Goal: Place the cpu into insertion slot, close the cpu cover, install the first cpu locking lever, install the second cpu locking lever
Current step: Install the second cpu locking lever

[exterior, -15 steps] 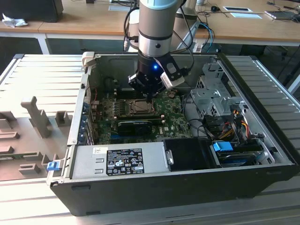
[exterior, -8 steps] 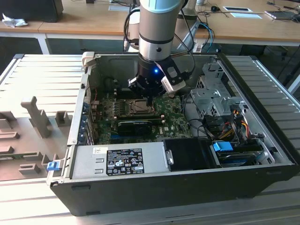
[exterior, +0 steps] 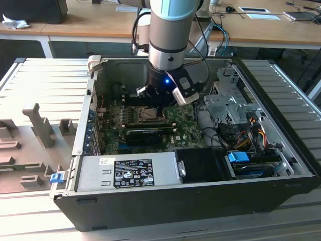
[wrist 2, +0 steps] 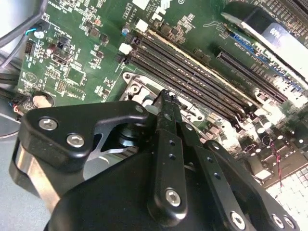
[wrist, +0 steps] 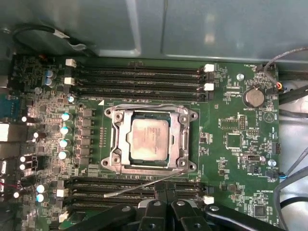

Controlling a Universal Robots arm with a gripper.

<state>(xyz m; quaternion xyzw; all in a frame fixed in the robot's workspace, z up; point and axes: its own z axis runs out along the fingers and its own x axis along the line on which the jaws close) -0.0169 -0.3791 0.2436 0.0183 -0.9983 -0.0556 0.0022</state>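
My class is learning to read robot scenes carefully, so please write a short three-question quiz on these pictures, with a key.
1. True or false: the cpu cover lies down around the cpu.
2. In the first wrist view, the gripper is nearest to: A) a coin battery, B) the long memory slots, C) a fan.
3. Short answer: in the exterior view, what is the arm reaching down into?

Key
1. True.
2. B.
3. An open computer case.
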